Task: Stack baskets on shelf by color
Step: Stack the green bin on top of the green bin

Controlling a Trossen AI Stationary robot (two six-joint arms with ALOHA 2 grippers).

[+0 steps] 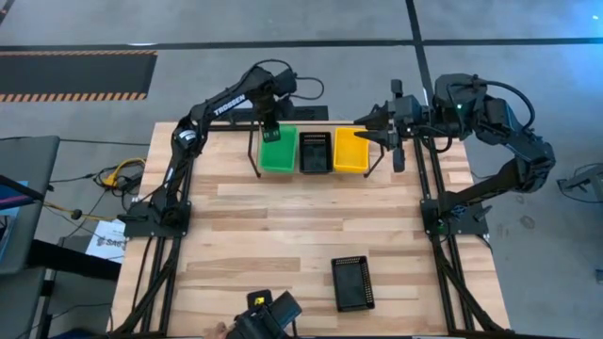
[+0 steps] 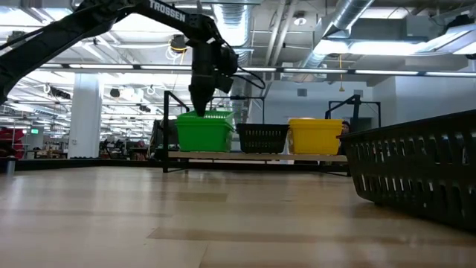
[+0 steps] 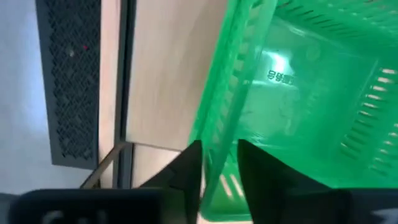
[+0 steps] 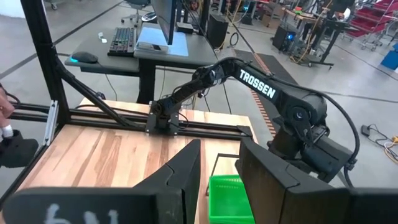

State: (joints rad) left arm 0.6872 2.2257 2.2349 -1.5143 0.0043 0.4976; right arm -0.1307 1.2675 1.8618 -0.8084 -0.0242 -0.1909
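The shelf [image 1: 254, 158] [image 2: 253, 156] stands at the table's far middle. It holds green baskets [image 1: 278, 151] [image 2: 204, 132] on its left, black ones [image 1: 315, 151] [image 2: 262, 138] in the middle and yellow ones [image 1: 350, 151] [image 2: 315, 134] on its right. My left gripper [image 1: 268, 132] [image 2: 199, 109] [image 3: 221, 180] reaches down onto the far rim of the top green basket [image 3: 298, 93], shut on it. My right gripper [image 1: 379, 137] [image 4: 219, 162] hovers open just right of the yellow baskets, holding nothing. A single black basket [image 1: 352, 282] [image 2: 416, 171] lies flat near the table's near edge. My left gripper holds the top green basket by its far side wall [image 3: 219, 149], one finger inside the basket and one outside. The fingers [image 3: 186, 177] come from above, pointing down. The basket sits about level on the green ones under it on the shelf.
Black frame rails [image 1: 429, 188] run along both sides of the table. A dark device [image 1: 268, 315] sits at the near edge. Bare wood lies between the shelf and the loose black basket.
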